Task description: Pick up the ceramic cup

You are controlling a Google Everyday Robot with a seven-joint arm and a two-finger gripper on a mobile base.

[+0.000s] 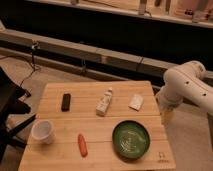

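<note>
The ceramic cup [43, 131] is small, white and round, upright near the left edge of the wooden table [95, 150]. My gripper [166, 116] hangs at the end of the white arm [187, 87], just past the table's right edge, level with the green bowl [131, 139]. It is far from the cup, the whole width of the table away.
On the table: a black rectangular object [66, 101] at back left, a white bottle-shaped thing [104, 102] in the middle, a small white packet [136, 102] at back right, an orange-red carrot-like object [82, 144] near the front. A dark chair [10, 107] stands left.
</note>
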